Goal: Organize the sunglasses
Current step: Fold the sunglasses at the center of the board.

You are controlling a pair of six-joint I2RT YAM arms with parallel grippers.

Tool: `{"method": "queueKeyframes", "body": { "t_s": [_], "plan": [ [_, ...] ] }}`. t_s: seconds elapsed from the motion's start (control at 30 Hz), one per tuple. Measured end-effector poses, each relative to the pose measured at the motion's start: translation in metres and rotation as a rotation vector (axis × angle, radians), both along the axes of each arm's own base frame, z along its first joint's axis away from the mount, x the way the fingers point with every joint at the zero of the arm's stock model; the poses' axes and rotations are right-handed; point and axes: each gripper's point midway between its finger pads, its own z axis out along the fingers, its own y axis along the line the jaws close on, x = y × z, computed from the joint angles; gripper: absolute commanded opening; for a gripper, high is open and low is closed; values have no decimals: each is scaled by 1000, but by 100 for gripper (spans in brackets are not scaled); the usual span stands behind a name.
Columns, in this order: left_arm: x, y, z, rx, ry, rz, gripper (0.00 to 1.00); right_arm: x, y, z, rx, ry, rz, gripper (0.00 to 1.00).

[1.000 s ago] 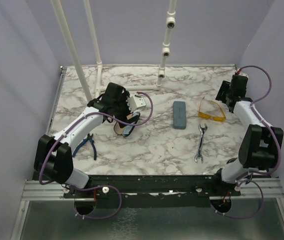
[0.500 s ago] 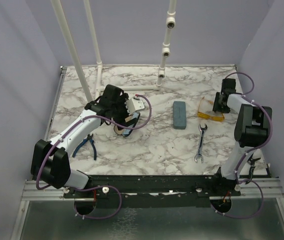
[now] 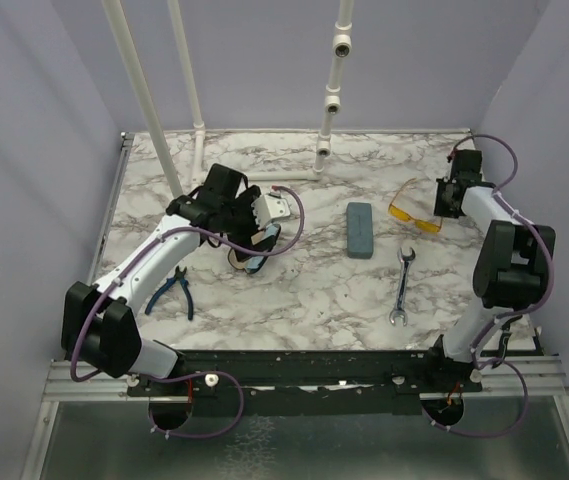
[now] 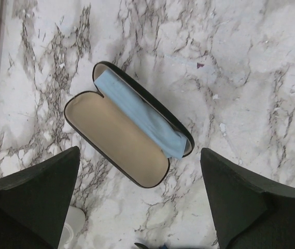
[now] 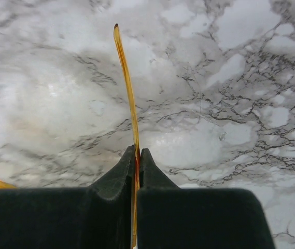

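One yellow pair (image 3: 414, 219), probably one case (image 3: 360, 230) (image 4: 129, 140)

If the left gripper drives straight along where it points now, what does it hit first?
Probably the open black case on the marble table, centred ahead of the left gripper, whose jaws are open. Depth is unclear from the wrist view.

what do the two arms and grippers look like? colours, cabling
Left arm and right arm: white link shells, black joint housings, a purple cable looping along each. Left gripper and right gripper: matte black wedge-shaped fingers. No markings visible.
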Motion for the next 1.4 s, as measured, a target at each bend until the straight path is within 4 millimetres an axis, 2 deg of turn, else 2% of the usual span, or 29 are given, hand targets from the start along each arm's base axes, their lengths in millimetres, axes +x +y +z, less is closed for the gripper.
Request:
{"method": "queueKeyframes", "body": {
  "t_s": [0.07, 0.13, 0.23, 0.37, 0.43, 0.47, 0.57, 0.63, 0.7, 0.77, 0.83, 0.9, 0.97, 1.07, 1.13, 1.2, 1.3, 1.4],
  "plan": [
    [-2, -5, 11, -31, 6, -14, 99, 4, 9, 25, 37, -66, 28, 1],
    [-6, -12, 26, -73, 10, -30, 99, 7, 22, 58, 87, -162, 60, 0],
    [-12, -18, 55, -128, 6, -53, 99, 5, 46, 124, 181, -359, 116, 0],
    [-28, -17, 105, -186, -34, -90, 99, -10, 88, 213, 315, -635, 223, 0],
    [-40, -15, 132, -210, -51, -111, 99, -21, 111, 250, 390, -751, 281, 0],
    [-47, -14, 152, -231, -65, -129, 99, -29, 129, 269, 439, -809, 327, 1],
    [-65, -15, 193, -302, -122, -170, 99, -54, 182, 313, 581, -919, 457, 1],
    [-87, -14, 219, -385, -166, -186, 99, -73, 213, 341, 675, -984, 541, 1],
    [-109, -15, 244, -498, -235, -215, 99, -93, 234, 369, 767, -1052, 602, 0],
    [-130, -19, 265, -635, -295, -253, 99, -112, 247, 390, 851, -1110, 640, 1],
    [-145, -22, 284, -751, -360, -296, 99, -129, 258, 408, 926, -1152, 676, 1],
    [-149, -27, 302, -846, -416, -333, 99, -144, 268, 424, 996, -1179, 710, 0],
    [-143, -35, 312, -912, -445, -363, 99, -155, 276, 435, 1052, -1196, 732, 0],
    [-135, -47, 315, -953, -446, -397, 98, -165, 294, 441, 1134, -1188, 756, 0],
    [-129, -54, 315, -963, -443, -415, 96, -164, 313, 438, 1183, -1158, 773, 1],
    [-129, -57, 318, -970, -454, -436, 89, -163, 335, 433, 1224, -1118, 796, 1],
    [-136, -57, 330, -985, -490, -473, 80, -153, 366, 412, 1251, -1034, 807, 1],
    [-146, -54, 338, -998, -518, -505, 71, -146, 388, 397, 1263, -973, 814, 0]
  ]
}}
